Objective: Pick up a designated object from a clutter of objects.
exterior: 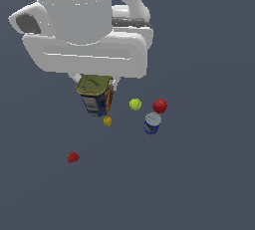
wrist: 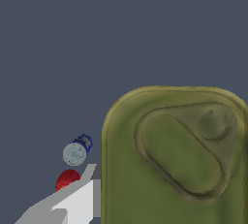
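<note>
The olive-gold-topped tin (exterior: 94, 96) with its blue, red and white label hangs tilted right under my white hand in the exterior view. My gripper (exterior: 95, 81) is shut on it, and only the finger ends show at the tin's two sides. The tin seems to be held above the floor. In the wrist view its olive-gold top (wrist: 179, 160) fills much of the picture, with one grey-white finger (wrist: 72, 203) against its side. The other finger is out of view.
A tiny yellow cube (exterior: 107, 121) lies just below the tin. A yellow-green ball (exterior: 135, 104), a red apple (exterior: 160, 106) and a blue white-topped can (exterior: 152, 123) sit toward the exterior view's right. A strawberry (exterior: 73, 158) lies apart. The can (wrist: 77, 151) and apple (wrist: 68, 179) also show in the wrist view.
</note>
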Tool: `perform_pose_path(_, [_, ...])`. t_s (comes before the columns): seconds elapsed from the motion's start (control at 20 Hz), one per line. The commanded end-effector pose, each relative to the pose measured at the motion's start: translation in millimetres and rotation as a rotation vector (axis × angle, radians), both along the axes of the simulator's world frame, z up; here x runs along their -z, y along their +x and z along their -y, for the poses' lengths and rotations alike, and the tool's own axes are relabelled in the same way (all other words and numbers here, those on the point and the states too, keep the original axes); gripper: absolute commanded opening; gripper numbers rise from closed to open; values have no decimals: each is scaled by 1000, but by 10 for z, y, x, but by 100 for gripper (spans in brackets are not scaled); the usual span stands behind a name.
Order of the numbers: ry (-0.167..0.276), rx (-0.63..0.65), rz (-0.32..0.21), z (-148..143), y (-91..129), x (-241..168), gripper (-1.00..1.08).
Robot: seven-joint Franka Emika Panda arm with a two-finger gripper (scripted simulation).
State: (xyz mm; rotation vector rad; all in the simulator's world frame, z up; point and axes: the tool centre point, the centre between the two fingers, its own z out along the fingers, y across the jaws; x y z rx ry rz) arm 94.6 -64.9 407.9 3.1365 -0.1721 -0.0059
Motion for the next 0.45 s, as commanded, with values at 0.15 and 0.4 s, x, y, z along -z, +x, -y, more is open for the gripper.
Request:
perform_pose_path(0.15, [0, 1, 4, -57, 48, -162, -100])
perform_pose_path(0.4, [0, 0, 4, -72, 61, -198, -100])
